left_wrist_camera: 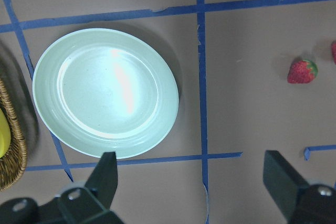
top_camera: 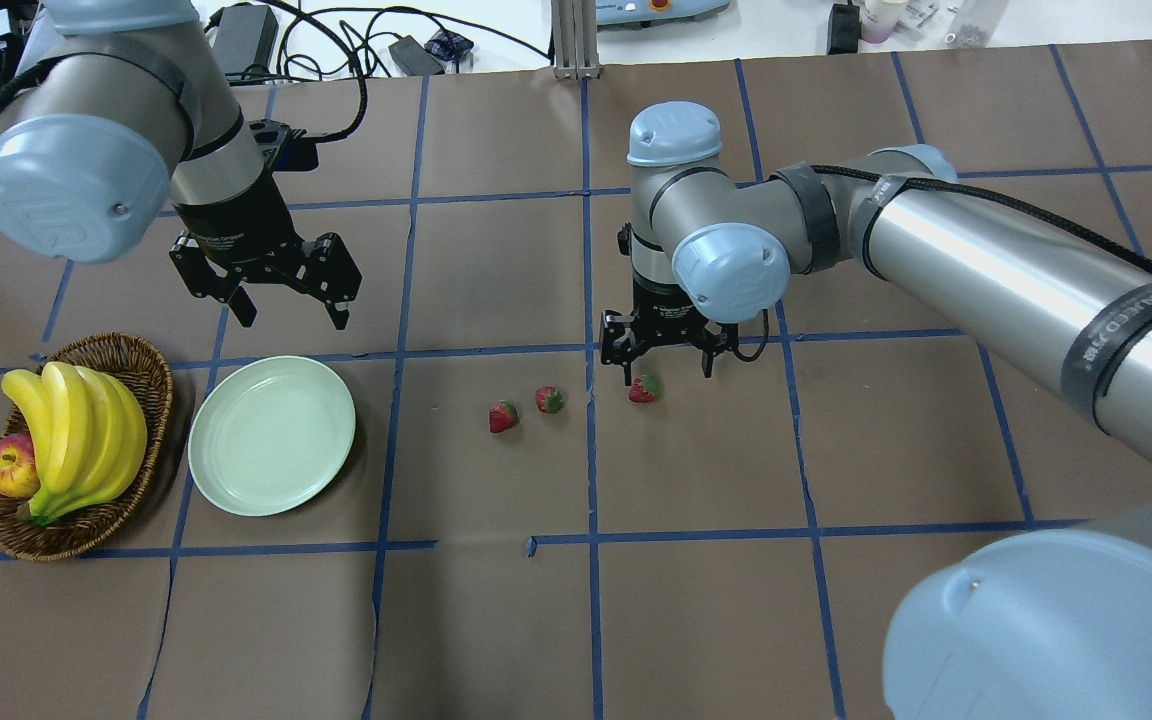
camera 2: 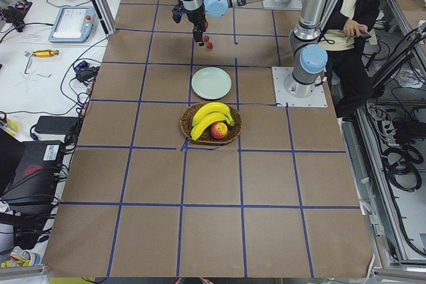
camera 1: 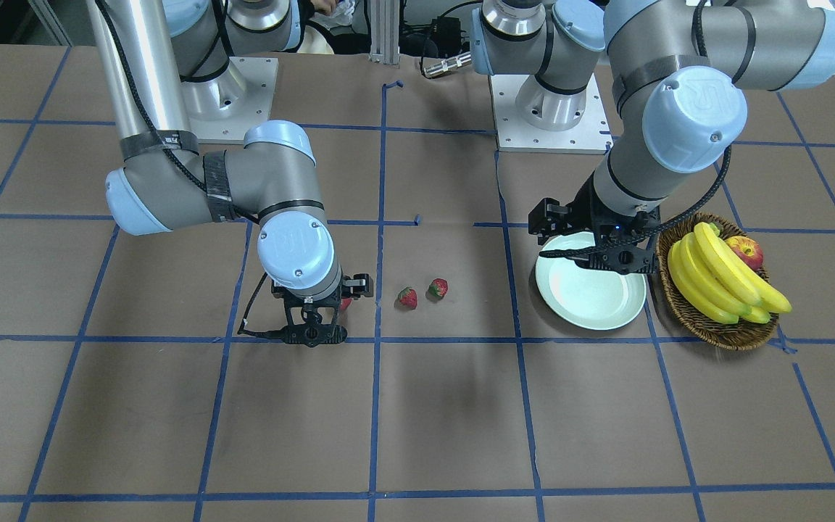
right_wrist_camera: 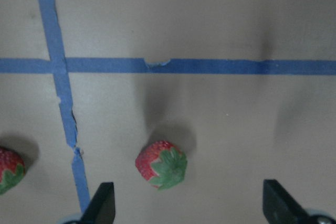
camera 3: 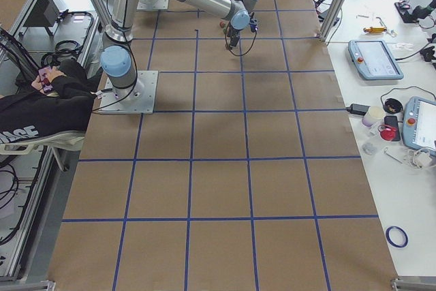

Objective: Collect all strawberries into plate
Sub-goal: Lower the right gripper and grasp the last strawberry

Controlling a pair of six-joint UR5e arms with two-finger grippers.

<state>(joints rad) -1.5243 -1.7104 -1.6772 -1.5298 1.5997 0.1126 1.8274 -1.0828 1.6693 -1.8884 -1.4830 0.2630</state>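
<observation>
Overhead exterior: right hand (top_camera: 667, 374), spread apart, straddles the 3 o'clock-most strawberry (top_camera: 643, 389).
Left hand (top_camera: 292, 320): spread apart, over plate's (top_camera: 272, 440) 12 o'clock rim.

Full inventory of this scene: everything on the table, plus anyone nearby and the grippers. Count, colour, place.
strawberries: 3, red with green caps, in a row on the table near its middle, none in the plate
plate: 1, pale green, empty, between the basket and the strawberries
basket: 1, brown wicker, beside the plate on the robot's left
bananas: 1 bunch, yellow, in the basket
apple: 1, red-yellow, in the basket next to the bananas
table: 1, brown paper with a blue tape grid
person: 1, dark jacket, seated behind the robot's bases
left gripper: 1, black, open, above the table by the plate
right gripper: 1, black, open, low over the nearest strawberry
</observation>
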